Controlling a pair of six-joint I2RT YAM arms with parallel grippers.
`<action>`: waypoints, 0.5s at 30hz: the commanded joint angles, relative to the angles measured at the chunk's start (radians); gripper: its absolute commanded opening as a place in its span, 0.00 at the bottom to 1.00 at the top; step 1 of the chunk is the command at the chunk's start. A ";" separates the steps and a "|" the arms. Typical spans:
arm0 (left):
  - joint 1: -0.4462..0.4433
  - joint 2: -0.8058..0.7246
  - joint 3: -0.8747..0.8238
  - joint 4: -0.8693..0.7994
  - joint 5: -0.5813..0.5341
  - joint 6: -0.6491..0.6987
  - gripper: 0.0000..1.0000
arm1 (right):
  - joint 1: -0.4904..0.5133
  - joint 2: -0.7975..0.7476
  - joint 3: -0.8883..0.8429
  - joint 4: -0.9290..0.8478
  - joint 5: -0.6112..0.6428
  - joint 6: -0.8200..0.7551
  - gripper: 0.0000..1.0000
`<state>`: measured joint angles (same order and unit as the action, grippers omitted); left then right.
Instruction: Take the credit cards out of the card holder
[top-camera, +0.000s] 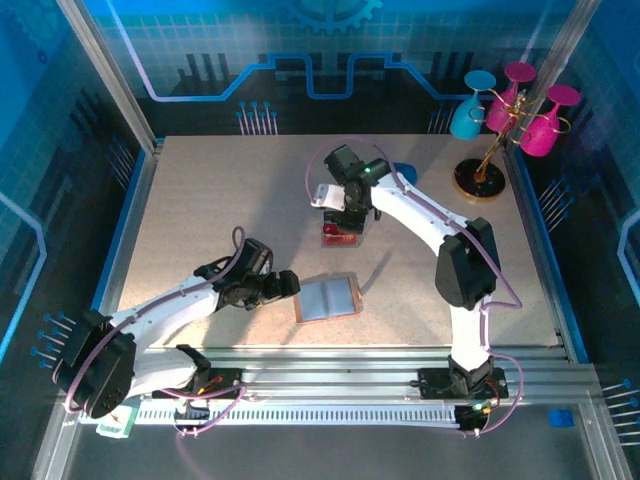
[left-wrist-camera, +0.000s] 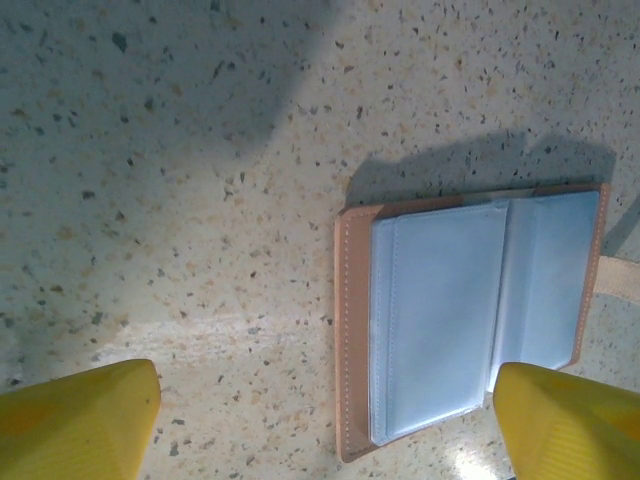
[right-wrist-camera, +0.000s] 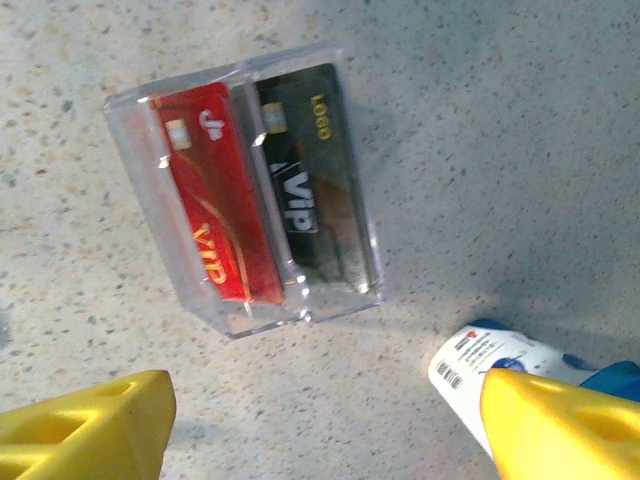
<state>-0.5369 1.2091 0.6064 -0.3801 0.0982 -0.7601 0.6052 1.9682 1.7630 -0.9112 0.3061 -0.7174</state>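
The card holder (top-camera: 328, 298) lies open and flat on the table, pale grey-blue inside (left-wrist-camera: 440, 310) with a tan rim. My left gripper (top-camera: 285, 283) hovers at its left edge, open (left-wrist-camera: 320, 430); one yellow fingertip (left-wrist-camera: 565, 420) overlaps the wallet's near corner, the other (left-wrist-camera: 80, 420) is over bare table. Two credit cards, a red one (right-wrist-camera: 215, 205) and a dark one (right-wrist-camera: 310, 175), lie side by side in a clear plastic box (top-camera: 338, 235). My right gripper (top-camera: 340, 215) stands open (right-wrist-camera: 320, 430) just beside that box, holding nothing.
A white labelled object with a blue part (right-wrist-camera: 490, 365) lies beside the right finger. A blue thing (top-camera: 405, 172) sits behind the right arm. A stand (top-camera: 480, 180) with pink and blue goblets is at the back right. A metal rail (top-camera: 350, 365) runs along the near edge.
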 joint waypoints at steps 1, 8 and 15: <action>0.021 0.017 0.046 -0.050 -0.039 0.059 0.96 | 0.008 -0.082 -0.087 0.051 0.024 0.058 1.00; 0.061 0.045 0.113 -0.083 -0.074 0.137 0.99 | -0.001 -0.242 -0.310 0.173 0.054 0.110 1.00; 0.108 0.072 0.153 -0.087 -0.219 0.243 0.99 | -0.063 -0.392 -0.575 0.410 0.073 0.215 1.00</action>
<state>-0.4515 1.2629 0.7326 -0.4393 -0.0319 -0.5961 0.5743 1.6245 1.2610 -0.6395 0.3569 -0.5751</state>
